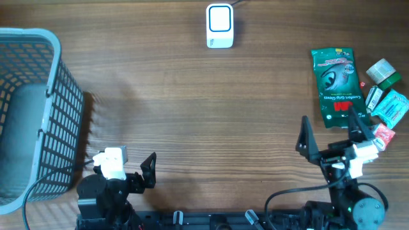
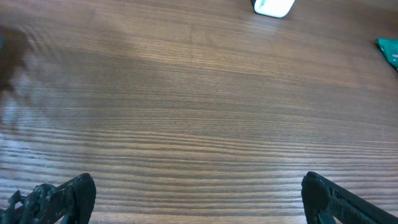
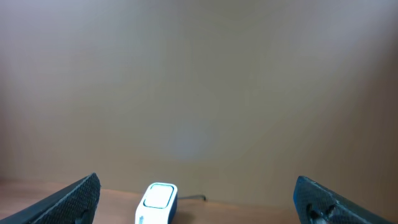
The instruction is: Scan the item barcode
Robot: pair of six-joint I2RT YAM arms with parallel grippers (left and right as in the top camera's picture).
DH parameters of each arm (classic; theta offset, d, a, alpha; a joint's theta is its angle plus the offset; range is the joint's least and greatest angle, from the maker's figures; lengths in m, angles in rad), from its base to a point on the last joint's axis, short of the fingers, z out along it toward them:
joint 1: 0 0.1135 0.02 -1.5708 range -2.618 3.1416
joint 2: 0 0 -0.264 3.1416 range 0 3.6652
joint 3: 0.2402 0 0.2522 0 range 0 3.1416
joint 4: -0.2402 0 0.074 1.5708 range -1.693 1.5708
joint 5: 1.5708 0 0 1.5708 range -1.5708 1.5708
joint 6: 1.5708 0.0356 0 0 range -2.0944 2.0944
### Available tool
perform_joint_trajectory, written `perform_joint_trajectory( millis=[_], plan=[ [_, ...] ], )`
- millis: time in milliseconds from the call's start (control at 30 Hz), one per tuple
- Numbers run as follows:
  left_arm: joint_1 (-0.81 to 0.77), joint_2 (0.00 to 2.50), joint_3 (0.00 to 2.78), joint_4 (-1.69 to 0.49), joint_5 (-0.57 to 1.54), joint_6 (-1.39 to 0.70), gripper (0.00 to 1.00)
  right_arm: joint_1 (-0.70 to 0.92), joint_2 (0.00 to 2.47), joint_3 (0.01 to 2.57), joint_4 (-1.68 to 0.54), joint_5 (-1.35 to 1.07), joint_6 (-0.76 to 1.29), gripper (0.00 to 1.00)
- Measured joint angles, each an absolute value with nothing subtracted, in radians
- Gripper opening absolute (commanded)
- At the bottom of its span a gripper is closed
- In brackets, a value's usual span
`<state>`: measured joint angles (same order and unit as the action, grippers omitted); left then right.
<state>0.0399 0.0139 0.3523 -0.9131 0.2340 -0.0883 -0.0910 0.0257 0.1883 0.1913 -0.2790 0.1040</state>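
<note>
My left claw (image 1: 121, 164) and right claw (image 1: 328, 117) stand wide, empty. The green packet (image 1: 337, 86) lies at the right edge of the bench (image 1: 192, 115); I should grip its border, leaving the barcode uncovered for the scanner (image 1: 219, 25).

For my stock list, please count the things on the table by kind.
Basket: 1
Scanner: 1
Green pouch: 1
Small packs: 4
Total: 7

Green packet (image 1: 336, 86), white lettering, seemingly too small to read
</note>
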Motion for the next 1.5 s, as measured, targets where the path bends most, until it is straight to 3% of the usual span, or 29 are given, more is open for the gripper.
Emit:
perform_joint_trajectory(
  millis=[267,433,1067,1167,1300,1500],
  plan=[
    [0.040,0.014,0.352,-0.913,0.234,-0.088,1.00,-0.048,0.020,0.020,0.183,-0.154,0.104,1.00],
    [0.040,0.014,0.352,-0.913,0.234,-0.088,1.00,-0.010,0.017,0.006,-0.004,-0.093,0.104,1.00],
    [0.040,0.014,0.352,-0.908,0.234,-0.088,1.00,-0.009,0.016,0.006,-0.001,-0.077,0.104,1.00],
    [0.040,0.014,0.335,-0.709,0.234,-0.088,1.00,-0.009,0.015,0.006,-0.001,-0.076,0.104,1.00],
    [0.040,0.013,0.178,-0.280,0.234,-0.088,1.00,-0.009,0.015,0.006,-0.001,-0.076,0.104,1.00],
    [0.039,0.013,0.049,-0.135,0.194,-0.088,1.00,-0.009,0.016,0.006,-0.001,-0.076,0.104,1.00]
  ],
)
